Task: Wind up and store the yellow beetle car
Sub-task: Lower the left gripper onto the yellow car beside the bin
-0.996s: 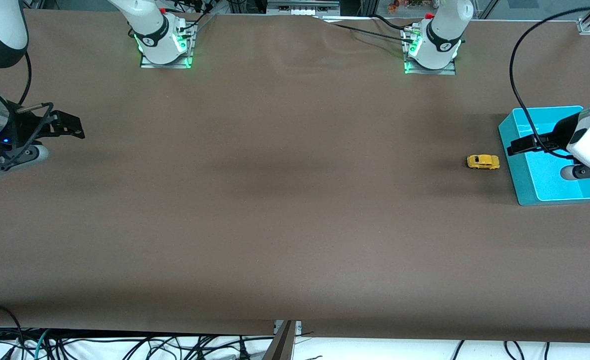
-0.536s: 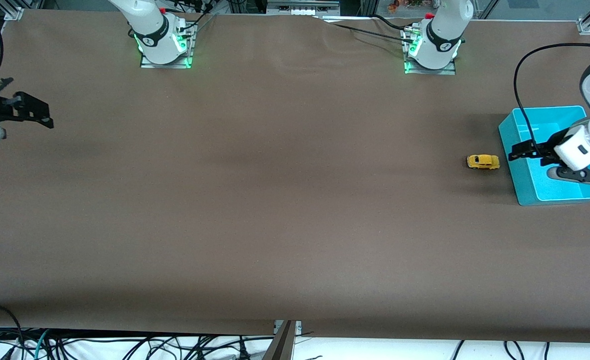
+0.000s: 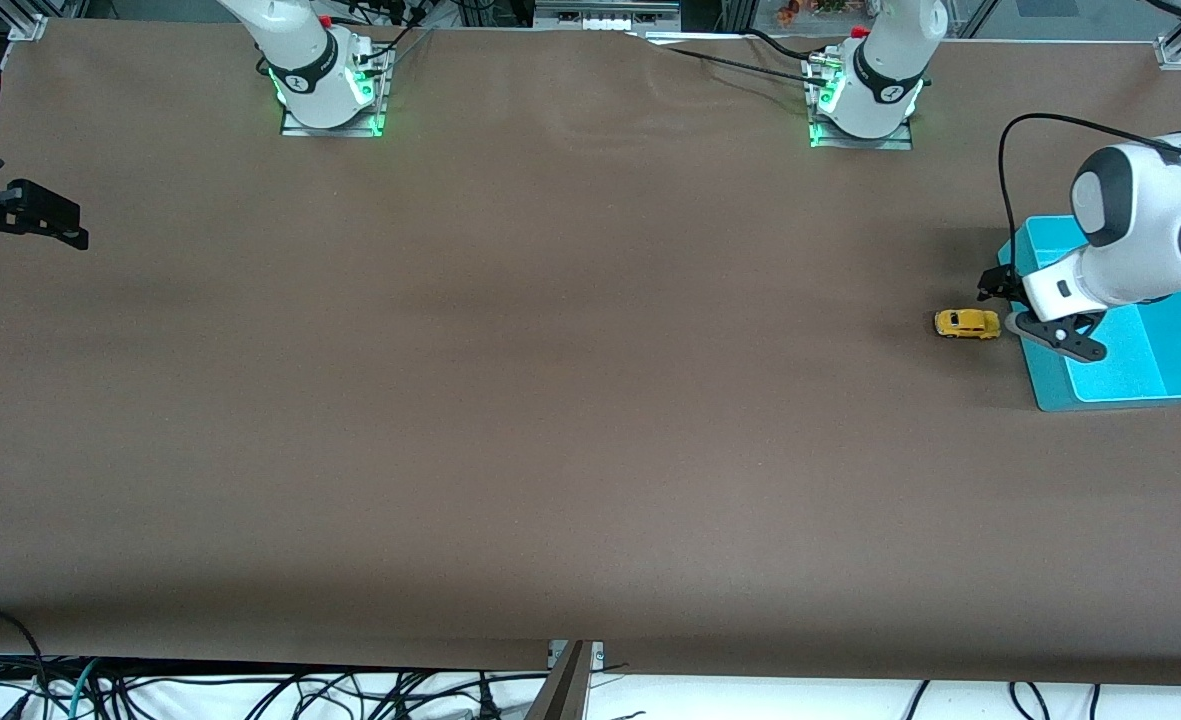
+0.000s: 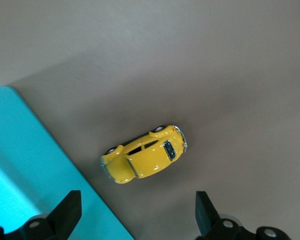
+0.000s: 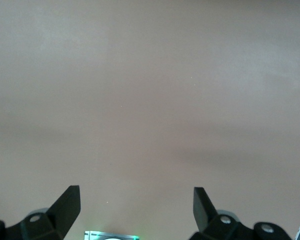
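Observation:
The yellow beetle car [image 3: 967, 323] stands on its wheels on the brown table, right beside the teal bin [image 3: 1150, 355] at the left arm's end. My left gripper [image 3: 1012, 308] hangs over the bin's rim next to the car, open and holding nothing. In the left wrist view the car [image 4: 144, 156] lies just ahead of the open left gripper [image 4: 136, 212], with the bin's wall [image 4: 20, 160] beside it. My right gripper [image 3: 45, 215] hovers over the table's edge at the right arm's end, open; the right wrist view shows the right gripper [image 5: 135, 205] over bare table.
The two arm bases [image 3: 325, 85] [image 3: 865, 100] stand along the table edge farthest from the front camera. Brown cloth covers the whole table [image 3: 550, 400]. Cables hang below the table edge nearest that camera.
The left gripper has swung from over the bin's inside toward the car and now hangs at the bin's rim. The right gripper has drawn back toward its end of the table.

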{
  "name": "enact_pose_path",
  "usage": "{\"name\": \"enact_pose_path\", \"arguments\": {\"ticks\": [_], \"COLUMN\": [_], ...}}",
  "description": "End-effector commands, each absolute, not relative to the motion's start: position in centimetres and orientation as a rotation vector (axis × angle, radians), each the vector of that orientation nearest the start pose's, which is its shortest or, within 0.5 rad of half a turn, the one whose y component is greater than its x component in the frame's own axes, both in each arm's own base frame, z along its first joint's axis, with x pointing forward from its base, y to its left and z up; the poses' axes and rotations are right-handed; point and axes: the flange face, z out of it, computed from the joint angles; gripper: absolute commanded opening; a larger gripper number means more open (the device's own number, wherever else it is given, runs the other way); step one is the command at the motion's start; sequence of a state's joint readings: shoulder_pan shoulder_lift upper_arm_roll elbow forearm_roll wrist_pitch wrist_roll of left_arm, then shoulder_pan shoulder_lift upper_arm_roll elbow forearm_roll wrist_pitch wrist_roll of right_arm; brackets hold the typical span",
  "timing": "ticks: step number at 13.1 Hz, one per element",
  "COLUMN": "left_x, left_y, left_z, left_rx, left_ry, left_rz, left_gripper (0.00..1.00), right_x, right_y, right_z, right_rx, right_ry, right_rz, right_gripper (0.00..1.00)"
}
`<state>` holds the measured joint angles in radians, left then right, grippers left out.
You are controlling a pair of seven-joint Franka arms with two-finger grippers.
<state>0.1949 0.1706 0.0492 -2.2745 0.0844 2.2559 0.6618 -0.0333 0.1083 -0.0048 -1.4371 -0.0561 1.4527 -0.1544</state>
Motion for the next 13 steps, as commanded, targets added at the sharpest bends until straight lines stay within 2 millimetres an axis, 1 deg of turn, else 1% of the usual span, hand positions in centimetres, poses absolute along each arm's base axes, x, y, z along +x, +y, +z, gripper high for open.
{"name": "enact_pose_path", "arguments": {"ticks": [1, 2, 4, 5, 7, 8, 11, 13], "left_x": [48.7, 48.8, 49.1, 49.3, 49.6, 49.6, 48.9, 49.0], "left_y": [12.8, 12.8, 12.8, 12.9, 12.9, 12.9, 13.9, 14.4], "left_z": [25.2, 24.6, 23.2, 22.8, 22.0, 21.5, 19.8, 19.4], "left_rx": [-2.972, -2.925, -2.826, -2.775, -2.67, -2.631, -2.595, -2.546], "left_ry": [1.03, 1.183, 1.415, 1.508, 1.682, 1.746, 1.858, 1.916], "left_rz": [0.3, 0.293, 0.262, 0.24, 0.208, 0.202, 0.227, 0.203], "left_gripper": [1.0, 1.0, 1.0, 1.0, 1.0, 1.0, 1.0, 1.0], "right_x": [56.1, 55.9, 55.8, 55.8, 56.3, 56.5, 56.7, 56.7], "right_y": [-3.1, -3.1, -2.9, -2.9, -3.0, -3.0, -3.1, -3.2], "right_z": [62.4, 62.5, 62.5, 62.5, 61.9, 61.7, 61.6, 61.6], "right_rx": [-3.196, -3.193, -3.193, -3.193, -3.192, -3.191, -3.19, -3.191], "right_ry": [-0.088, -0.064, -0.037, -0.001, -0.012, -0.017, -0.018, -0.016], "right_rz": [0.147, 0.146, 0.145, 0.143, 0.168, 0.173, 0.164, 0.161], "right_gripper": [1.0, 1.0, 1.0, 1.0, 1.0, 1.0, 1.0, 1.0]}}
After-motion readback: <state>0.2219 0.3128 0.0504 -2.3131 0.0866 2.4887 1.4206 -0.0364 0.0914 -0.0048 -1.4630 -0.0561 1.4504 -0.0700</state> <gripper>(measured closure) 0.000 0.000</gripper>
